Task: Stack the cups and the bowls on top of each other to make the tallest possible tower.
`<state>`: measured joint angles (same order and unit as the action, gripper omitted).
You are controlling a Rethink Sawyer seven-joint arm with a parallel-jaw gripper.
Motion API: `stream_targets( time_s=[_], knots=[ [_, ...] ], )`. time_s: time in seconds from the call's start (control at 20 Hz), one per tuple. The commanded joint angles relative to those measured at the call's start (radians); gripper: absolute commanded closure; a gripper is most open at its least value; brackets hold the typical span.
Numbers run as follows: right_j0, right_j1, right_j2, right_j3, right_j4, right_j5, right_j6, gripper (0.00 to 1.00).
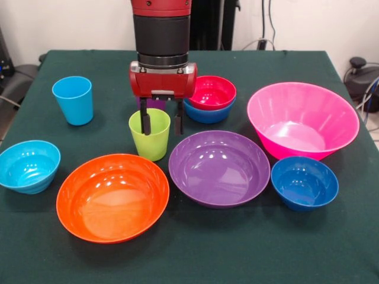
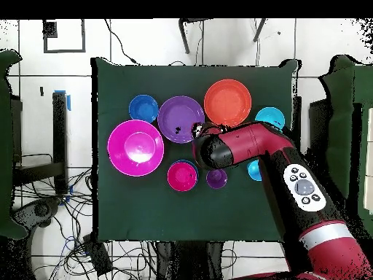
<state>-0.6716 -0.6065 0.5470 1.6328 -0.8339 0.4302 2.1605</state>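
At table centre, between the orange bowl (image 1: pixel 112 197) and red bowl (image 1: pixel 211 92), my gripper (image 1: pixel 161 123) straddles the lime green cup (image 1: pixel 150 135) rim, fingers apart, unclamped; light, slick, stiff plastic, best pinched at the wall.

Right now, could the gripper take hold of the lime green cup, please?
Probably yes: the gripper is open, one finger inside the lime green cup and the other outside, with nothing between.

Lime cup (image 1: pixel 150 137) stands upright mid-tabletop; purple cup (image 2: pixel 216 177) behind it. Red bowl (image 1: pixel 211 92) sits nested in blue bowl (image 1: pixel 207 113). Cyan bowl (image 1: pixel 28 165) lies at the tabletop's left edge, front view.
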Motion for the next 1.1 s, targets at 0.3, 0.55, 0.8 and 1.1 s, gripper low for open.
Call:
stream_targets(
  time_s=[0.3,0.55,0.8,1.1],
  knots=[
    [0.022,-0.055,-0.042,0.044,-0.021,-0.012,-0.026,0.00],
    [0.022,-0.062,-0.042,0.045,-0.017,-0.004,-0.028,0.00],
    [0.028,-0.056,-0.054,0.048,-0.014,-0.002,-0.009,0.00],
    [0.043,-0.042,-0.075,0.052,-0.022,-0.023,0.019,0.00]
  ],
)
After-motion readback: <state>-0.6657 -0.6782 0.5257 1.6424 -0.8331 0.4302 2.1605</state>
